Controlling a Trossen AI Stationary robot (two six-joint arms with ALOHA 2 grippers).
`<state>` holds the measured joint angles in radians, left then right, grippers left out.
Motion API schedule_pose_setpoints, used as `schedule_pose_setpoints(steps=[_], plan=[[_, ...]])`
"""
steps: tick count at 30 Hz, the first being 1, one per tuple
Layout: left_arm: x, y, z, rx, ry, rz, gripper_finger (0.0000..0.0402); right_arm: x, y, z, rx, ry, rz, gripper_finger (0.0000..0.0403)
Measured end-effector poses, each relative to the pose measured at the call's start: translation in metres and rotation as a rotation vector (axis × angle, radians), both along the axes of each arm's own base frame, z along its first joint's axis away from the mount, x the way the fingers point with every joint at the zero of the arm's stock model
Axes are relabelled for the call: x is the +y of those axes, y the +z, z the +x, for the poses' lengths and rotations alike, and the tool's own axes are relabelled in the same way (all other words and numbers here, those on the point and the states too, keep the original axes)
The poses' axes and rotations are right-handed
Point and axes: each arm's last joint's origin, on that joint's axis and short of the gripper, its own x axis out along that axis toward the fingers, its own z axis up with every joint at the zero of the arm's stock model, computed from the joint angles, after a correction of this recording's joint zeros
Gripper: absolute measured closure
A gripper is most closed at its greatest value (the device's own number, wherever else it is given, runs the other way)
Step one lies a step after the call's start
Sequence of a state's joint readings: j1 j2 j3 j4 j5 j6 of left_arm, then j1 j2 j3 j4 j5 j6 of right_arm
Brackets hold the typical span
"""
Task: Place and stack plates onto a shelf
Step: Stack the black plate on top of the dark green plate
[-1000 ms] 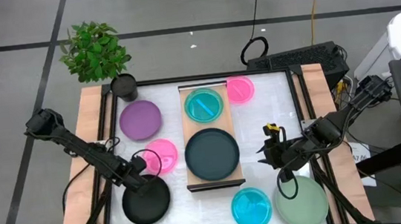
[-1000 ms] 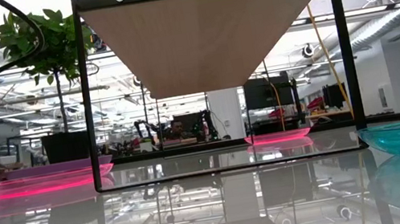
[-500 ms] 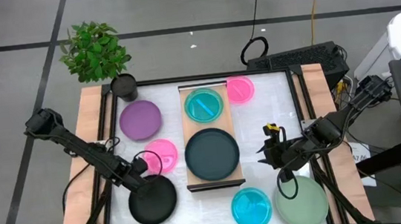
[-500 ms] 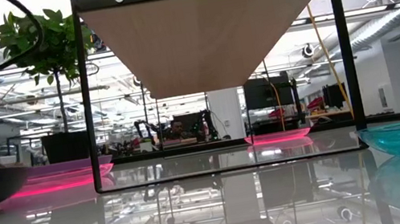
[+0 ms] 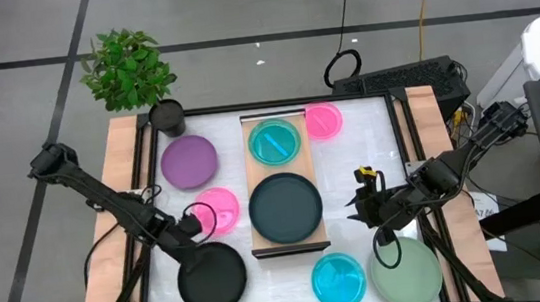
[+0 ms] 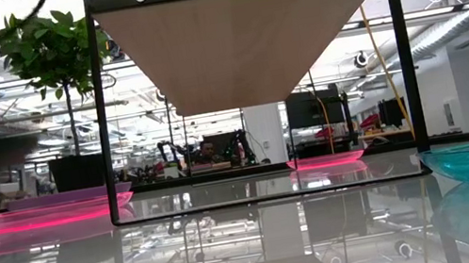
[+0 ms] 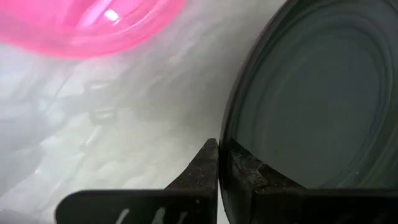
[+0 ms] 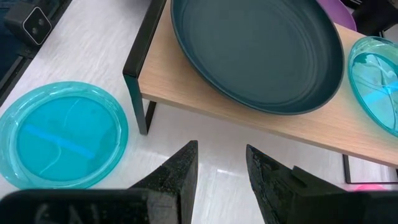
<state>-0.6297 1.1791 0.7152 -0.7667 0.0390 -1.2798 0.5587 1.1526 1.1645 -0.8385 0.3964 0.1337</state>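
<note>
My left gripper is shut on the black plate near the table's near left corner. The light-wood shelf stands mid-table and bears a dark teal plate and a cyan plate. A purple plate and a pink plate lie flat on the table left of the shelf. A smaller pink plate lies at the far side. A cyan plate and a sage-green plate lie near right. My right gripper is open and empty, right of the shelf. My left gripper pinches the black plate's rim on its far left side. One finger shows on the rim's outer side; the other lies inside the rim. The fingers come from the table's far left. The plate is lifted off the table.
A potted plant in a small black pot stands at the far left corner. Wooden rails and a dark frame run along the table's sides. The low view shows the shelf's underside on dark legs.
My left gripper has carried the black plate toward the table's near edge and a little to the right, away from the pink plate. In the low view the plate has left its place at the left, and the pink plate behind it now shows fully.
</note>
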Motion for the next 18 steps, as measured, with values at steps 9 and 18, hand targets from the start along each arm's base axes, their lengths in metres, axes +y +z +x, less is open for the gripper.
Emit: schedule_pose_setpoints(steps=[9,18], plan=[[-0.005,0.044,0.008,-0.159,-0.092,-0.030,0.0391,0.000,0.000,0.000,0.000,0.000,0.000,0.0284],[-0.004,0.105,0.019,-0.342,-0.144,0.020,0.0391,0.000,0.000,0.000,0.000,0.006,-0.005,0.0284]])
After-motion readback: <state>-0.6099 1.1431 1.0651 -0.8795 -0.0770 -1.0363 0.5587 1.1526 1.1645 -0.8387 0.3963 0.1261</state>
